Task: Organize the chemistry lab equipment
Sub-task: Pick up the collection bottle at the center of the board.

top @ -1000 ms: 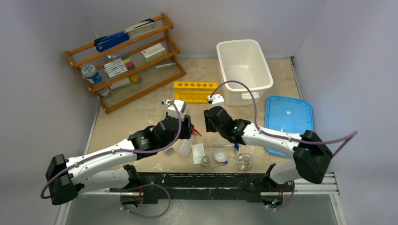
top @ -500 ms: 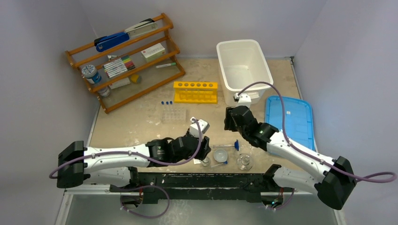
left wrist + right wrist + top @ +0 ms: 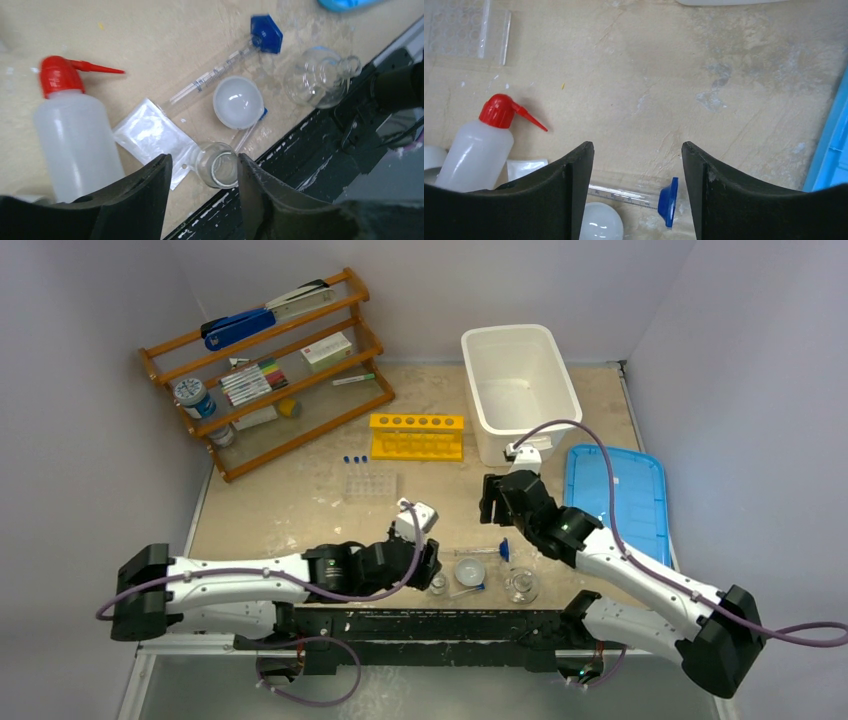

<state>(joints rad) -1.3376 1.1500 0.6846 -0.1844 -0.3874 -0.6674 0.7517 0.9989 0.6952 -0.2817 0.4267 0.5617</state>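
The left fingers (image 3: 145,200) stand open and empty, with a small glass flask (image 3: 217,170) showing between them at the near edge of the surface (image 3: 664,75), beside the white squeeze bottle (image 3: 75,145). The right fingers (image 3: 559,200) are open and empty above a blue-capped tube (image 3: 629,194).

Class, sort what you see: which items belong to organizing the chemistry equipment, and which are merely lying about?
Belongs: white squeeze bottle with red nozzle; round clear glass flask; blue-capped clear tube; clear tube tray; yellow six-hole rack.
Lying about: blue stapler; coloured markers; small white box, all on the wooden shelf.
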